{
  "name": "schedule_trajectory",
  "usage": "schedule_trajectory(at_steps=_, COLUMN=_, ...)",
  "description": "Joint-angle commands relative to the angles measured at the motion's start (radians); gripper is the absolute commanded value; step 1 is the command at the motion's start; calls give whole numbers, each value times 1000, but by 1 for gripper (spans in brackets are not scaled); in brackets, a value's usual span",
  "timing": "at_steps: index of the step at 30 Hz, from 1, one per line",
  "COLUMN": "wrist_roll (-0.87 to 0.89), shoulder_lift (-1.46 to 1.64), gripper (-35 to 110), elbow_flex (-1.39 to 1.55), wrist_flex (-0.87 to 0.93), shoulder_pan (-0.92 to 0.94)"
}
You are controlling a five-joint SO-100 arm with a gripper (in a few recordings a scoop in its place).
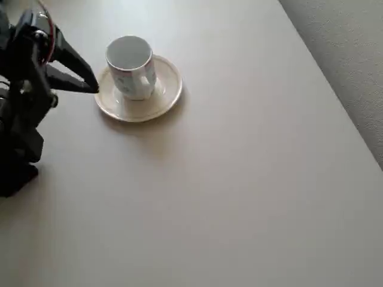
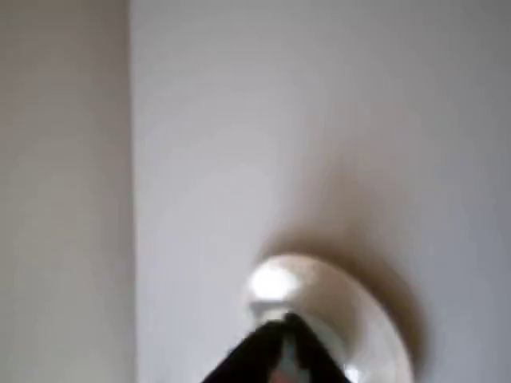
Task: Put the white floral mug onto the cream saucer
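Observation:
In the overhead view the white floral mug (image 1: 130, 67) stands upright on the cream saucer (image 1: 163, 98) at the upper left of the table, with faint print on its side. My black gripper (image 1: 94, 87) is just left of the saucer's rim, its two fingers meeting at their tips with nothing between them. It is apart from the mug. In the blurred wrist view the dark fingertips (image 2: 255, 359) sit at the bottom edge, over the pale round saucer (image 2: 351, 315).
The arm's black body (image 1: 21, 131) takes up the left edge of the overhead view. The beige table (image 1: 239, 191) spreads wide to the right and front. Its right edge runs diagonally, with grey floor (image 1: 350, 54) beyond.

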Motion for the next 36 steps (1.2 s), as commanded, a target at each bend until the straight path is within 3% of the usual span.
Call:
schedule_trajectory(at_steps=1, wrist_roll=-5, shoulder_lift=308, gripper=-2, elbow_flex=532, wrist_flex=-160, shoulder_pan=72)
schedule_trajectory(at_steps=6, wrist_roll=-17, shoulder_lift=558, gripper=-2, elbow_flex=755, wrist_flex=-92, shoulder_pan=54)
schedule_trajectory(at_steps=36, wrist_roll=-18, shoulder_lift=558, gripper=-2, elbow_flex=785, wrist_flex=-91, shoulder_pan=61)
